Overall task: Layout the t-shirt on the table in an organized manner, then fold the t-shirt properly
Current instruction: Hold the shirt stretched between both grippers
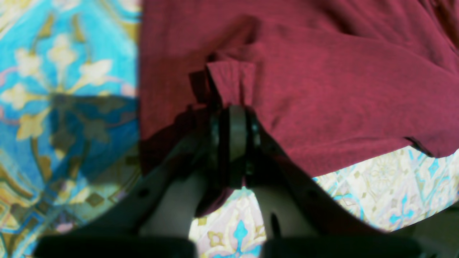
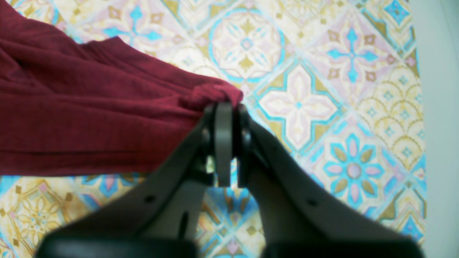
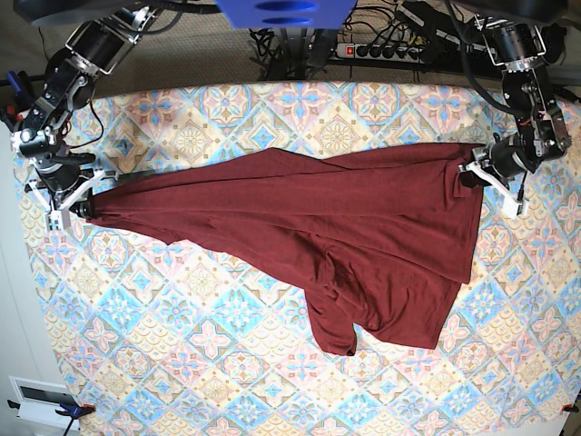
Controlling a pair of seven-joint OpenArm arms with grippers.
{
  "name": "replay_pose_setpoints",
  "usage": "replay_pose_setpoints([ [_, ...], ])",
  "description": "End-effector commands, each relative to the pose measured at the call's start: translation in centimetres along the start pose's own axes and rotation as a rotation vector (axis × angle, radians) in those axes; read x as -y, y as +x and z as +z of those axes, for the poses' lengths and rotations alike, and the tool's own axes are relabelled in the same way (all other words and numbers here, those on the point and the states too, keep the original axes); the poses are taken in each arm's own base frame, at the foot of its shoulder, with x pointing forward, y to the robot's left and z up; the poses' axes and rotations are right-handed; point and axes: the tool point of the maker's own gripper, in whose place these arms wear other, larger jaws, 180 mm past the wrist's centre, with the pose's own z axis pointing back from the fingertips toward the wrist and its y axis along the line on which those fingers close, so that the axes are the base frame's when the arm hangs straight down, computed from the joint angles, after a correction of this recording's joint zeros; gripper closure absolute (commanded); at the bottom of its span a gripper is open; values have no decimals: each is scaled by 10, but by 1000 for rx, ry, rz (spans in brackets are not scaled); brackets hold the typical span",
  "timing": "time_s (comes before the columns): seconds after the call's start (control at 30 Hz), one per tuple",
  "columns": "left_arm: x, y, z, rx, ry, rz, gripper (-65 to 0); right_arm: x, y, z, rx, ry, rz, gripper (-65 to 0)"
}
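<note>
Far left in the base view: right gripper (image 3: 83, 207), jaws squeezed tight on a bunched corner of the t-shirt (image 3: 300, 227). Same pinch seen close in the right wrist view: right gripper (image 2: 229, 107) closed on a little red wad at the tip of the t-shirt (image 2: 89, 118), cloth running off to the left over the table (image 2: 304, 71).

In the middle: dark red t-shirt pulled long between the two arms, lying on the table (image 3: 227, 363) with its blue, pink and cream tiles. Upper edge stretched fairly straight. Lower part loose and wrinkly, one flap hanging toward the near side, well away from the table's near edge.

Far right in the base view: left gripper (image 3: 472, 171), right at the other end of the shirt. Close up in the left wrist view: left gripper (image 1: 235, 111) with jaws nearly together, a pleated bit of t-shirt (image 1: 340, 89) pinched between them, table (image 1: 53, 89) showing on both sides.
</note>
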Motion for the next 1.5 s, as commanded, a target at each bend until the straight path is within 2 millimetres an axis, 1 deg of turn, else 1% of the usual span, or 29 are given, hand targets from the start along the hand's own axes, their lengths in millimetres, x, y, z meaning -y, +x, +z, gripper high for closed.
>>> replay_pose_setpoints([
  [0.0,-5,17,9,44,18,-19,-62,7,19,4,57,-15,13,0],
  [0.17,-23,21,18,32,93,-61,-161,7,19,4,59,-15,13,0],
  [0.27,-31,16,22,13,115,-70,-205,7,17,3,52,-12,8,0],
  [0.37,-32,12,22,0,119,-76,-249,7,11,1,40,-6,-3,0],
  [0.53,-31,11,20,-1,116,-71,-308,7,11,0,40,-4,-3,0],
  [0.57,-30,9,19,-3,112,-68,-316,7,11,0,39,-4,-3,0],
  [0.6,-24,7,14,-8,98,-67,-324,7,11,0,37,-4,-3,0],
  [0.8,-17,-2,1,-31,117,-131,-331,7,11,0,36,-4,-3,0],
  [0.87,-17,-13,-2,-46,120,-144,-331,7,11,0,37,-4,-3,0],
  [0.93,-17,-14,-3,-44,120,-146,-331,7,11,0,37,-4,-3,0],
  [1.03,-21,-23,-2,-61,125,-139,-331,7,11,0,37,-4,-3,0],
  [1.13,-25,-27,1,-66,130,-127,-331,7,11,0,36,-4,-3,0],
  [1.3,-45,-17,17,-15,173,-75,-334,7,11,0,36,-4,-3,0],
  [1.47,-49,-16,19,-12,185,-68,-334,6,10,0,36,-2,-3,0],
])
